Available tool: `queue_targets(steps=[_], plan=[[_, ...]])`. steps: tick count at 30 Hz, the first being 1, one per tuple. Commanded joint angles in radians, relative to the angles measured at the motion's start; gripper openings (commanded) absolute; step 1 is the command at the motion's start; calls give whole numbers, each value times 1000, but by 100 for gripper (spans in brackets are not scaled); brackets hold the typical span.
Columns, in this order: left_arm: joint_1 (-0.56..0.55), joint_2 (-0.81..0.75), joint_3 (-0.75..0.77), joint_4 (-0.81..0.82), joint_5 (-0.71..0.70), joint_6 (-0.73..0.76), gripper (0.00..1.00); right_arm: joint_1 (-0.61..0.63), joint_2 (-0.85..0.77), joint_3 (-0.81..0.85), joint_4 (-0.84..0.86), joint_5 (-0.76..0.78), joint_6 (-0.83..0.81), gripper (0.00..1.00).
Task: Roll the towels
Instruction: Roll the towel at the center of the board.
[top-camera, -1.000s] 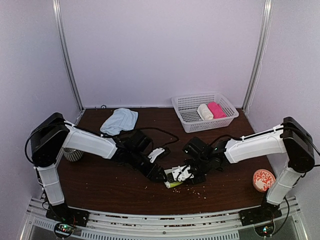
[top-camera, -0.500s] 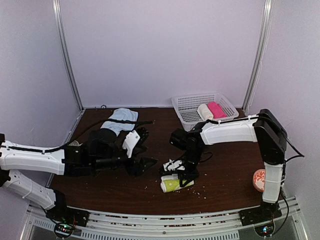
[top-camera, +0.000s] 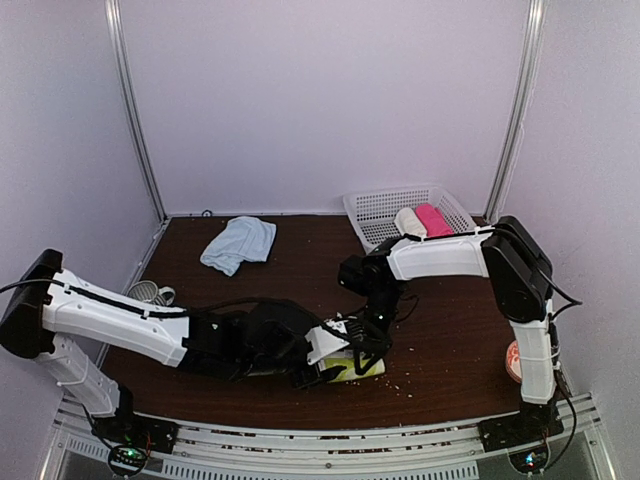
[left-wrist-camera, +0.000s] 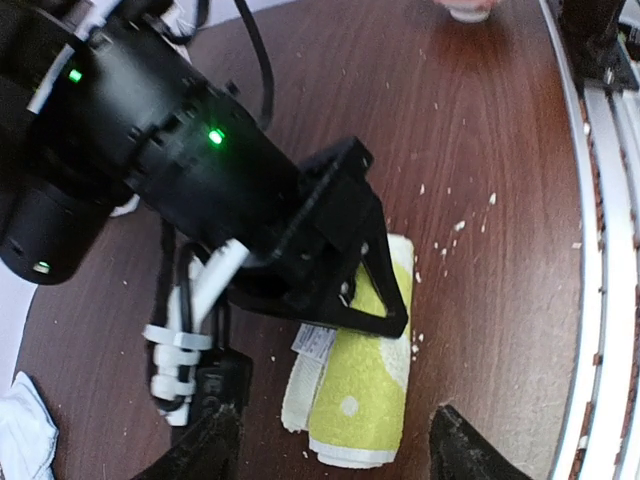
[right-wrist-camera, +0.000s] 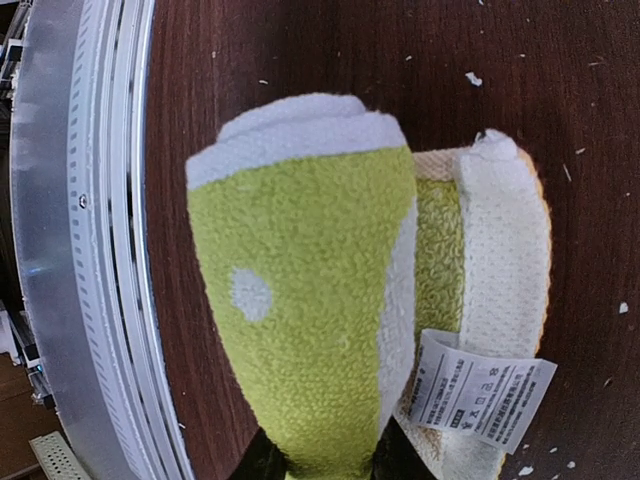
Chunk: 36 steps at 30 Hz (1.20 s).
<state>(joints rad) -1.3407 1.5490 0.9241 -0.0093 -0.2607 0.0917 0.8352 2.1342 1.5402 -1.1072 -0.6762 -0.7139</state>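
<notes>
The yellow-green and white towel (top-camera: 366, 370) lies rolled on the table near the front edge. My right gripper (top-camera: 366, 346) comes down on it from above and is shut on one end of the roll (right-wrist-camera: 310, 300), a finger (right-wrist-camera: 262, 462) on either side; its white label (right-wrist-camera: 480, 390) hangs loose. My left gripper (top-camera: 322, 372) sits just left of the roll, open. In the left wrist view the roll's free end (left-wrist-camera: 365, 395) lies between and ahead of the spread fingers (left-wrist-camera: 215, 448). The pale blue towel (top-camera: 238, 243) lies crumpled at the back left.
A white basket (top-camera: 375, 215) at the back right holds a cream roll (top-camera: 410, 223) and a pink roll (top-camera: 433, 219). A cup (top-camera: 148, 292) stands at the left edge, a patterned bowl (top-camera: 516, 362) at the right. The metal rail (right-wrist-camera: 90, 240) runs close by the roll. Crumbs dot the table.
My left arm drew back to the left, then swung in again to the roll's left side with its jaws wider. My right arm raised its elbow and shifted the roll slightly.
</notes>
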Motion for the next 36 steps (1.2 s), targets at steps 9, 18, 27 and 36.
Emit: queue_targets(steps=[9, 18, 27, 36], plan=[[12, 211, 80, -19, 5, 154, 66, 18, 97, -64, 32, 90, 19, 24], [33, 277, 59, 8, -19, 138, 56, 18, 80, -61, 37, 99, 25, 25], [38, 312, 46, 27, -3, 126, 51, 18, 30, -57, 39, 85, 53, 29], [43, 347, 65, -2, 22, 110, 32, 2, -86, 0, -82, 28, -5, 45]])
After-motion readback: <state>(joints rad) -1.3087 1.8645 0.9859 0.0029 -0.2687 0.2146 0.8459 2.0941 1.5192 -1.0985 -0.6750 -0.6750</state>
